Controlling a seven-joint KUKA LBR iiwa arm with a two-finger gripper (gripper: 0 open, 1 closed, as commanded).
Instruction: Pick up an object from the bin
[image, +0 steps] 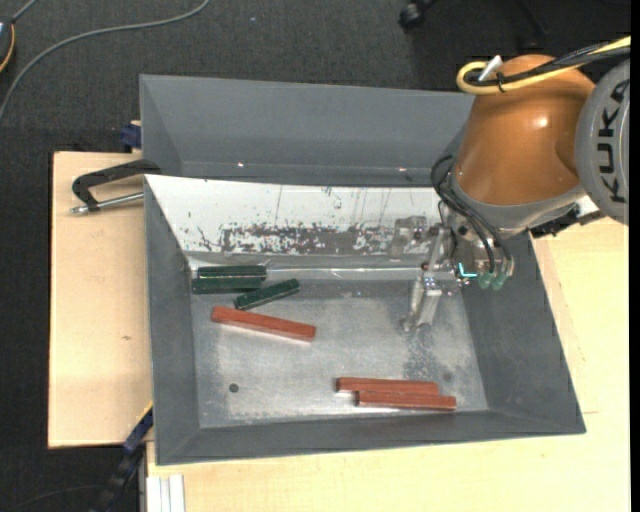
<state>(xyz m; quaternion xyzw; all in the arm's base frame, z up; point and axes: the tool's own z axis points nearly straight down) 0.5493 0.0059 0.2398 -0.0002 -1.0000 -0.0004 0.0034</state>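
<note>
Nearest, by the front wall of the grey bin (170, 330) and right of middle: a long red-brown bar (395, 394), flat on the floor, perhaps two pieces side by side. Left of it, a small dark spot (234, 389). Farther back, left of centre: a red bar (263, 324), slightly slanted. Beyond that, a dark green bar (267, 293), tilted, and just behind it, along the far wall, a second dark green bar (230, 278). On the right, past the red-brown bar and apart from it: the gripper (421, 312), low over bare floor beneath the orange wrist cover (520, 130); how wide open, impossible to tell.
</note>
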